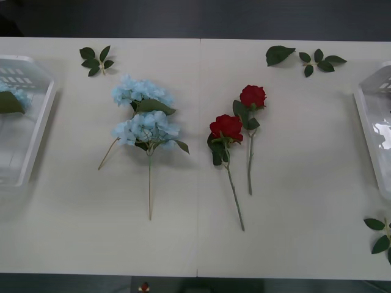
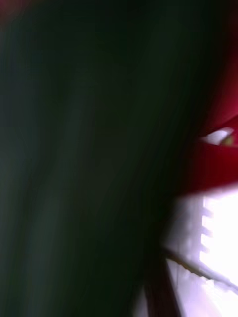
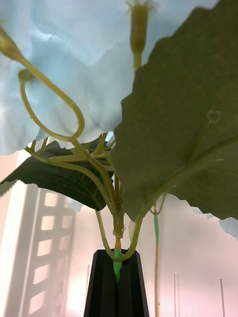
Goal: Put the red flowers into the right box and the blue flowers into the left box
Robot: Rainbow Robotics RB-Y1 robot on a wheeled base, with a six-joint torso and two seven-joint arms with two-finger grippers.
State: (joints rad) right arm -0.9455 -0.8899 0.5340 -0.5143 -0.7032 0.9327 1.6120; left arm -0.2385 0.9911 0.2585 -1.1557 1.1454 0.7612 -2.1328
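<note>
In the left wrist view my left gripper (image 3: 117, 285) has its black fingers shut on the green stem of a blue flower (image 3: 74, 64), whose pale petals and big leaf rise close above. The slotted wall of the left box (image 3: 49, 233) stands right behind it. In the front view that box (image 1: 30, 122) lies at the table's left edge with a blue bloom and a leaf (image 1: 9, 101) inside. Two more blue flowers (image 1: 145, 128) lie left of centre and two red flowers (image 1: 227, 127) right of centre. The right box (image 1: 372, 122) sits at the right edge. A red flower (image 2: 218, 163) and a dark leaf press against the right wrist camera.
Loose green leaf sprigs lie at the back left (image 1: 96, 61), the back right (image 1: 305, 58) and the front right (image 1: 382, 235) of the white table. Bare tabletop (image 1: 195, 244) stretches along the front between the flowers' stems and the near edge.
</note>
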